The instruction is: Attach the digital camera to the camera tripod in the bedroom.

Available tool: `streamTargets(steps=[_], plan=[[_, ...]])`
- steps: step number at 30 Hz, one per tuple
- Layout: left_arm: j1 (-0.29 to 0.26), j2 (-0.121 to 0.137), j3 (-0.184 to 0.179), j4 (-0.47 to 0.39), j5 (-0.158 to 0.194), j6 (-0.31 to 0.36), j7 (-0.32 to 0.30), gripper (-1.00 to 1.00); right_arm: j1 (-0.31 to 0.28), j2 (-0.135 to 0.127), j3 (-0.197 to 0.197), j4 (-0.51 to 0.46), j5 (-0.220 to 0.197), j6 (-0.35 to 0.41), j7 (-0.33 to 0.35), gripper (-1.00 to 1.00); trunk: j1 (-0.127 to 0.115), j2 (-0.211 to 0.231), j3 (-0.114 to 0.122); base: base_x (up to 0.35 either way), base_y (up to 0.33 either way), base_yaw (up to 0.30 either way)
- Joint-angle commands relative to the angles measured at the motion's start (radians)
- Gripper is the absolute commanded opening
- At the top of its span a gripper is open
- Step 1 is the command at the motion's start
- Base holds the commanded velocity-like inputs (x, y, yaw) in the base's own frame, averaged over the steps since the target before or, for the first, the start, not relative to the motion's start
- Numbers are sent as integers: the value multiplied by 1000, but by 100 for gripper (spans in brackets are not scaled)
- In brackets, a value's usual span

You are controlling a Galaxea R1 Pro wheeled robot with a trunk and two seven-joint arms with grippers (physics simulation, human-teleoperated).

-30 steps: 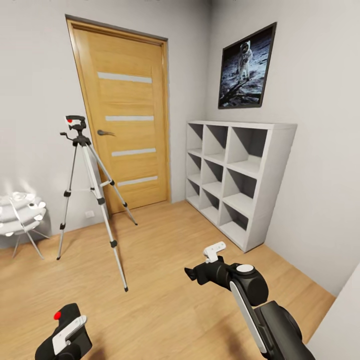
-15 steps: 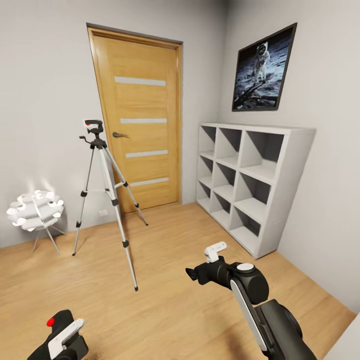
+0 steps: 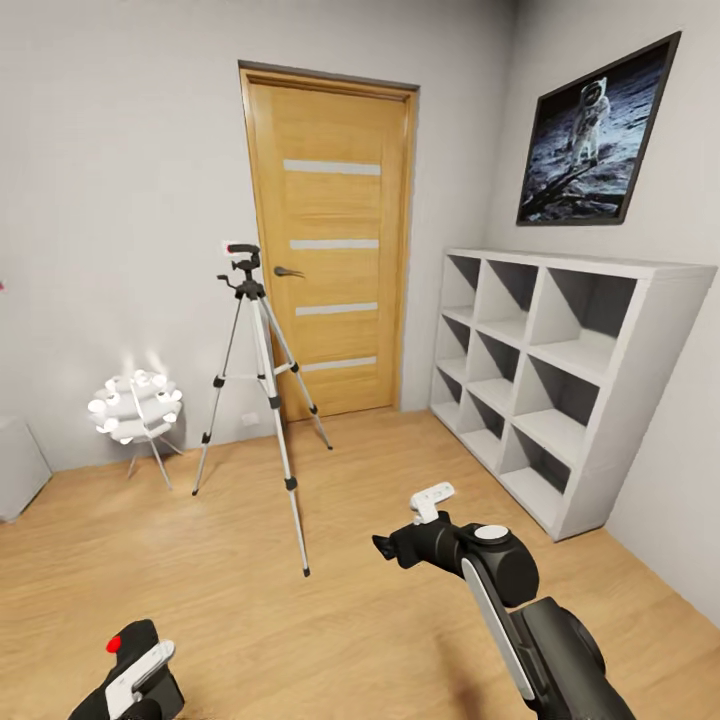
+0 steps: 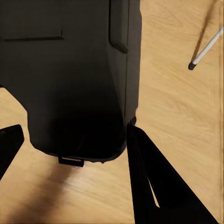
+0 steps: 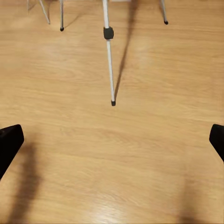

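Observation:
The camera tripod (image 3: pixel 256 385) stands on the wood floor in front of the wooden door (image 3: pixel 335 240), its black head (image 3: pixel 243 262) bare on top. The black digital camera (image 3: pixel 133 641), red button up, sits at the bottom left of the head view, with my left gripper (image 3: pixel 140 682) shut on it. In the left wrist view the camera body (image 4: pixel 70 79) lies between the dark fingers (image 4: pixel 158 186), and a tripod foot (image 4: pixel 192 66) shows beyond. My right gripper (image 3: pixel 420 512) hangs open over the floor; its wrist view shows a tripod leg (image 5: pixel 109 65) ahead of the spread fingertips (image 5: pixel 9 142).
A white cube shelf (image 3: pixel 560 380) lines the right wall under a framed astronaut picture (image 3: pixel 600 135). A white ball-cluster lamp (image 3: pixel 135 405) stands left of the tripod. A grey block (image 3: pixel 15 465) pokes in at the left edge. Bare wood floor (image 3: pixel 330 560) lies between me and the tripod.
The whole view has swung left, so tripod, door and shelf sit further right in the picture, and the shelf looks a little larger. Both arms keep their pose, and the camera stays held.

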Motion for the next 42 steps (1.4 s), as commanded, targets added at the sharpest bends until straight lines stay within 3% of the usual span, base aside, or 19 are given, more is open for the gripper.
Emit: streamTargets(steps=[1,28,42], plan=[[0,0,-1,-3,0,6,4,-100,-1,0,0,-1,-1,5,1,100,0,0,-1,110,-38,260],[0,5,7,3,0,5,1,-100,1,7,-21,-1,-1,0,1,100,0,0,-1,300,-113,23],[0,6,10,4,-3,5,7,-100,0,2,-22,-1,-1,2,1,100,0,0,-1,274,-218,224]])
